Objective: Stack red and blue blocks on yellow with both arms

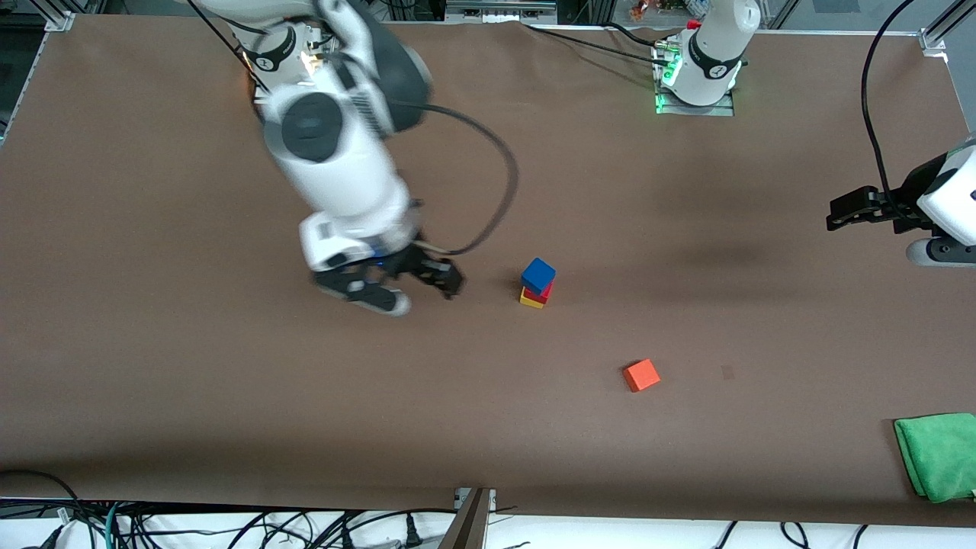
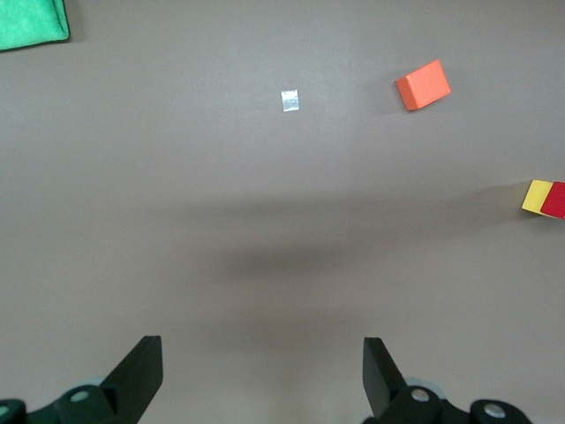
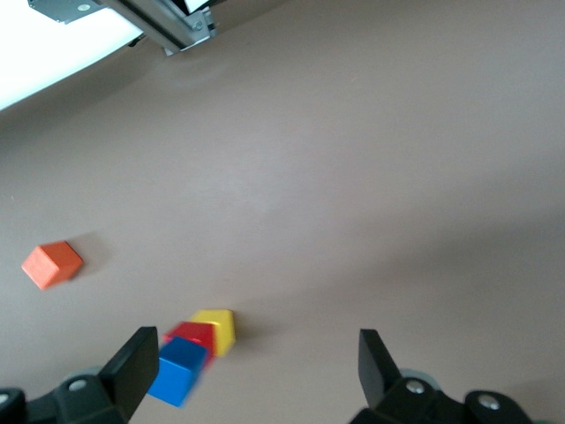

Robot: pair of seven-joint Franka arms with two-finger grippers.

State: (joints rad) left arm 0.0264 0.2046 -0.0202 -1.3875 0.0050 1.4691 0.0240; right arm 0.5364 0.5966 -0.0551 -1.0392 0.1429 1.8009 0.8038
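A stack stands mid-table: the yellow cube (image 1: pixel 531 300) at the bottom, the red cube (image 1: pixel 538 292) on it, the blue cube (image 1: pixel 538 275) on top, turned a little askew. The stack also shows in the right wrist view, blue cube (image 3: pixel 177 371), red cube (image 3: pixel 192 336), yellow cube (image 3: pixel 216 329). My right gripper (image 1: pixel 415 290) is open and empty, over the table beside the stack, toward the right arm's end. My left gripper (image 1: pixel 846 213) is open and empty, raised over the left arm's end of the table. The left wrist view shows the yellow cube (image 2: pixel 536 196) and red cube (image 2: pixel 555 200) at its edge.
An orange cube (image 1: pixel 641 375) lies nearer to the front camera than the stack; it shows in the left wrist view (image 2: pixel 423 85) and the right wrist view (image 3: pixel 51 264). A green cloth (image 1: pixel 939 454) lies at the table's near corner at the left arm's end. A small tape mark (image 2: pixel 290 101) is on the table.
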